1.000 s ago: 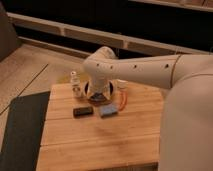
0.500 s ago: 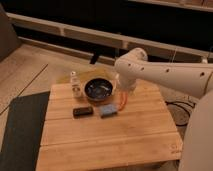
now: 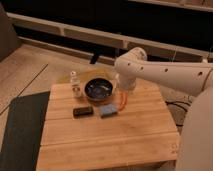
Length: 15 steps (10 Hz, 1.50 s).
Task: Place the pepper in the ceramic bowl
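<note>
The ceramic bowl [image 3: 100,90], dark with a glossy black inside and a brownish rim, stands at the back middle of the wooden table [image 3: 110,140]. The pepper [image 3: 124,101], a slim orange-red chili, shows just right of the bowl, below the tip of my arm. My gripper [image 3: 122,96] hangs down from the white arm that reaches in from the right. It is well above the table, not at the pepper. The arm's end hides part of the pepper, but the pepper lies on the table.
A small clear bottle with a white cap [image 3: 76,85] stands left of the bowl. A black block [image 3: 82,111] and a blue pad [image 3: 107,110] lie in front of the bowl. A dark mat [image 3: 20,127] covers the floor on the left.
My arm has swung to the right, from over the bowl to its right side, and the bowl is now uncovered. The things on the table have not moved.
</note>
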{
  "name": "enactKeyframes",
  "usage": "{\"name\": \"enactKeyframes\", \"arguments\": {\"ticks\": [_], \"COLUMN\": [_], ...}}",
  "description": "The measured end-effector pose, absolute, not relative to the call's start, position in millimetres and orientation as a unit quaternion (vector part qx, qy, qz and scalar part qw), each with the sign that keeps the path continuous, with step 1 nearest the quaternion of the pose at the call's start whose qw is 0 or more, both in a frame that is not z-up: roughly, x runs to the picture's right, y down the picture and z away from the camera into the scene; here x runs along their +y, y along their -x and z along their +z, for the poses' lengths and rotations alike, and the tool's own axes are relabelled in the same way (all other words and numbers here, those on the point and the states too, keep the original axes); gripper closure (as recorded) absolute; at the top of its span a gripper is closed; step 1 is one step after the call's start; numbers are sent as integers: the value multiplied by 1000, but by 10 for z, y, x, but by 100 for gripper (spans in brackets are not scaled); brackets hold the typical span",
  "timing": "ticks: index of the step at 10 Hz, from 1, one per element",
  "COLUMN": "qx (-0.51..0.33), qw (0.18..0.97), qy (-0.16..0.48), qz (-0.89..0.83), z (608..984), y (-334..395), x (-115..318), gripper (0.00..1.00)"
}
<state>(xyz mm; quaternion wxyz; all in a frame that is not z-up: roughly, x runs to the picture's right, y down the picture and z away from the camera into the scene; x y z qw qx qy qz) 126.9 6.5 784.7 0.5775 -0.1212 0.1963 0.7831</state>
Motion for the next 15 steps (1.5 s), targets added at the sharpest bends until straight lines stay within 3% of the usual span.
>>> {"name": "enactKeyframes", "arguments": {"ticks": [4, 10, 15], "qx": [163, 158, 193], "qw": [574, 578, 594], "qy": [104, 109, 89], "qz": [796, 793, 776], "z": [8177, 8268, 8697], "y": [-1482, -1485, -1505], "x": [-232, -224, -70], "gripper": [35, 35, 35]}}
